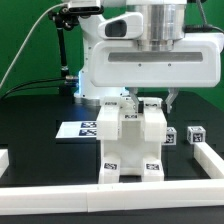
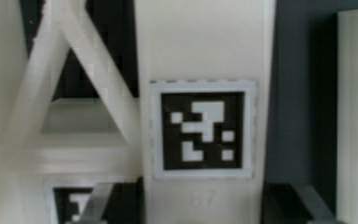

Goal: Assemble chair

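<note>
The chair (image 1: 130, 145) stands partly joined at the table's front middle, a matte white blocky stack with square tags on its lower front. My gripper (image 1: 148, 102) hangs right over its top. In the wrist view a long white chair part (image 2: 202, 60) with a black-and-white tag (image 2: 202, 130) runs straight between my fingers (image 2: 108, 205). The dark inner faces of both fingers lie against its two sides, so my gripper (image 2: 202, 212) is shut on it. A slanted white chair piece (image 2: 60, 90) lies beside it. The contact point is visible in the exterior view.
The marker board (image 1: 78, 128) lies flat at the exterior view's left behind the chair. Two small tagged white cubes (image 1: 185, 136) sit at the right. A low white rail (image 1: 110, 192) borders the table's front and right side (image 1: 208, 155). The arm's base (image 1: 110, 70) stands behind.
</note>
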Robot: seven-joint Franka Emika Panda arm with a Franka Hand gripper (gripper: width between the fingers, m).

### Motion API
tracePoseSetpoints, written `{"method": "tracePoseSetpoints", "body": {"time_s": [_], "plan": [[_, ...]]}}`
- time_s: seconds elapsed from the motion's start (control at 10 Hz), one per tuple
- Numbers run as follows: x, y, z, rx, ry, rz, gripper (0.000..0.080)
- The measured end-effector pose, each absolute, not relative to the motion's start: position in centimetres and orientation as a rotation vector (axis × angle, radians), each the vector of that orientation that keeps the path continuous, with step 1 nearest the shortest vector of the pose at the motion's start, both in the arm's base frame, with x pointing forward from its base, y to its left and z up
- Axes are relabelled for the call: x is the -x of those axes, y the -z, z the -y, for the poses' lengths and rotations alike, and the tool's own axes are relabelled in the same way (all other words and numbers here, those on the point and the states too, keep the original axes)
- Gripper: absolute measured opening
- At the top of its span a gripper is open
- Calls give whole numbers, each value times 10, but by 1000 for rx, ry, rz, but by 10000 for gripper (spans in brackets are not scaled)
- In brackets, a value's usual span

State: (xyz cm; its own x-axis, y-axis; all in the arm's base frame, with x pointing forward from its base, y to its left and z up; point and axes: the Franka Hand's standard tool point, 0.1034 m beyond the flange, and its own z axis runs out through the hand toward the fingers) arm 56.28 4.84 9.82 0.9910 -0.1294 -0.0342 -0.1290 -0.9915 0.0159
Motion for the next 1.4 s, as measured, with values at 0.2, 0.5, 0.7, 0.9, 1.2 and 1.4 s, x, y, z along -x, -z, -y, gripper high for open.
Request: {"method": "tracePoseSetpoints", "body": {"time_s": [0.2,0.5,0.7,0.9,1.2,1.4], "plan": [[-567,-98,-47,-3122,27,196,284],[-570,-98,-46,-3122,1,186,459],[-571,-98,-43,-3122,1,175,637],[-572,-98,-38,-3122,-14,151,647],[-574,-102,-39,-3124,-16,151,649],[-574,-107,-40,-3127,-12,150,649]]}}
